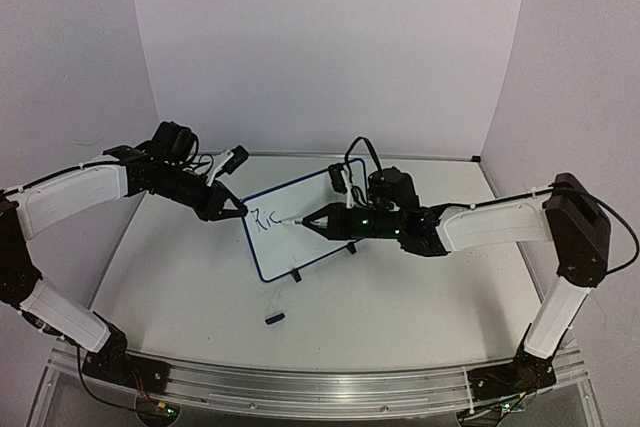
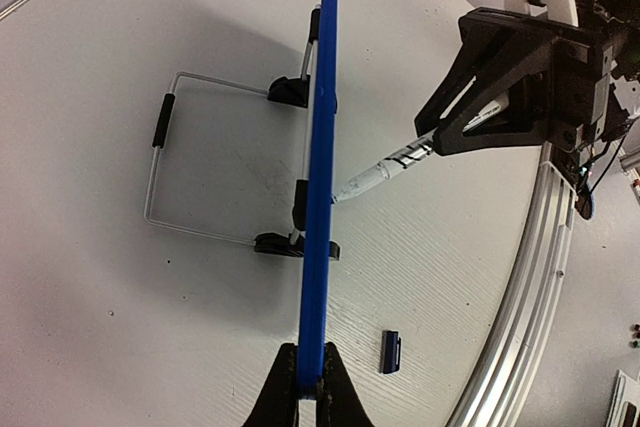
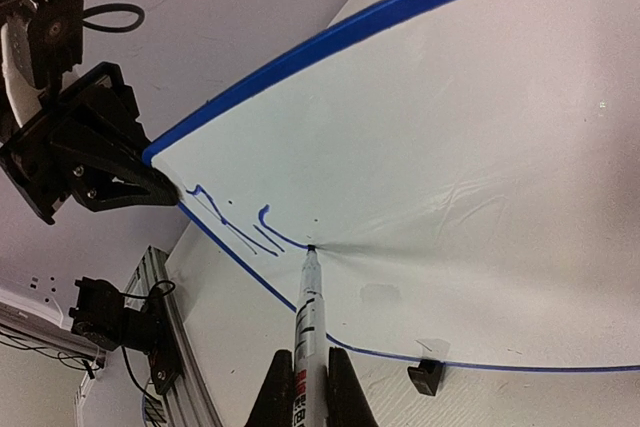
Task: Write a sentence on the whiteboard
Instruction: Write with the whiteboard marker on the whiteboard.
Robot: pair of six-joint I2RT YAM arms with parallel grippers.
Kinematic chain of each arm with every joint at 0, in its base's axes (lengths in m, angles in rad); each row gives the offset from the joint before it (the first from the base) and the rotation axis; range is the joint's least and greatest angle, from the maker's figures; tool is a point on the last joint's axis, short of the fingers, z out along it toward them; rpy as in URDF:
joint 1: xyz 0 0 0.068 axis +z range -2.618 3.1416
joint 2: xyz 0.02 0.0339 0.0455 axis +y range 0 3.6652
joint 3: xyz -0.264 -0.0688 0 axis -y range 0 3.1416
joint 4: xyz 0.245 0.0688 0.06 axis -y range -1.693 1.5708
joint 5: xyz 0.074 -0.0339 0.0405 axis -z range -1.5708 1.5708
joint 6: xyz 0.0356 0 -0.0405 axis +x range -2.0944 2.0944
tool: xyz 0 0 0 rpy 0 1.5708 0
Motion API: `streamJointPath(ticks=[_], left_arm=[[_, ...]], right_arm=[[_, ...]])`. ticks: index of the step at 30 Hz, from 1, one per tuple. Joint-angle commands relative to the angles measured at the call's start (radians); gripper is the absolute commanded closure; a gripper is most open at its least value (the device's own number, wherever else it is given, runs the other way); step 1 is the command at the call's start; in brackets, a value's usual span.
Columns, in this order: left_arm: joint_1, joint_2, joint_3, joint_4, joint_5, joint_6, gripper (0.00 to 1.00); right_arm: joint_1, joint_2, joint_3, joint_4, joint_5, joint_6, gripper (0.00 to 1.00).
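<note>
The right end effector, closed on a marker, is being pointed along the marker's axis at the whiteboard, tip touching beside the begun sentence; the board, standing on the bench, is being pinched edgewise by the left end effector.

Top external looks down wide over the white table from its near edge. Left wrist close, edge-on to the small blue-framed white board; right wrist faces its front along the white marker pen, all views share both
</note>
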Motion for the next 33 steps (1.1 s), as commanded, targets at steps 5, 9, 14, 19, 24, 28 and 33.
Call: streamJointPath(ticks=[5, 9, 14, 19, 24, 28, 33], left_arm=[[-0.009, -0.019, 0.007, -0.018, 0.011, 0.005, 1.00], [-0.009, -0.018, 0.006, -0.018, 0.010, 0.006, 1.00], [-0.009, -0.016, 0.006, -0.020, 0.010, 0.006, 1.00], [-0.009, -0.017, 0.006, -0.019, 0.009, 0.006, 1.00], [-0.009, -0.017, 0.006, -0.020, 0.009, 0.006, 1.00], [-0.009, -0.016, 0.006, -0.017, 0.008, 0.007, 1.00], [-0.009, -0.016, 0.006, -0.017, 0.010, 0.006, 1.00]], right_arm=[[-0.007, -0.010, 0.015, -0.007, -0.011, -0.005, 1.00], [-0.008, 0.001, 0.015, -0.011, -0.028, -0.002, 1.00], [-0.006, 0.025, 0.040, -0.011, -0.053, -0.003, 1.00], [0.002, 0.053, 0.074, -0.011, -0.074, -0.004, 1.00], [0.010, 0.055, 0.090, -0.007, -0.084, -0.008, 1.00], [0.010, 0.033, 0.083, 0.025, -0.109, 0.007, 1.00], [0.010, -0.038, 0.033, 0.033, -0.109, 0.011, 1.00]])
